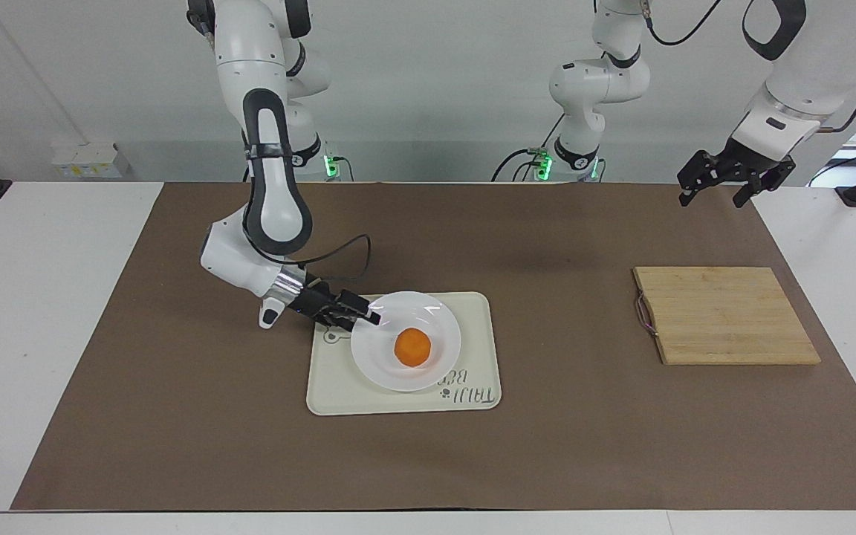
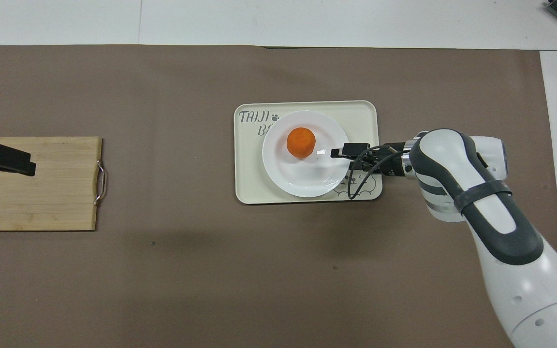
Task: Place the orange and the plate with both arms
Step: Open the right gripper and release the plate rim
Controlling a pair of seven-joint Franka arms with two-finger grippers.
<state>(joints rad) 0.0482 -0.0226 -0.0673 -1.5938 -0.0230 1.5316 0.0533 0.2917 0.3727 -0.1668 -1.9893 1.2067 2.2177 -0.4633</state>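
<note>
the plate [image 1: 406, 342] sits on the tray [image 1: 472, 397], the orange [image 1: 412, 347] on it; my right tool [image 1: 368, 318] is over its rim — it's open. withdrawing low could snag the plate — rolling the orange. my left tool [image 1: 718, 182] waits open.

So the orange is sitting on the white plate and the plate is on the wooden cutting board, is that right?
Not quite. The orange does sit on the plate, but the plate rests on the cream tray, not the wooden cutting board, which lies bare toward the left arm's end. The overhead view shows it.
</note>
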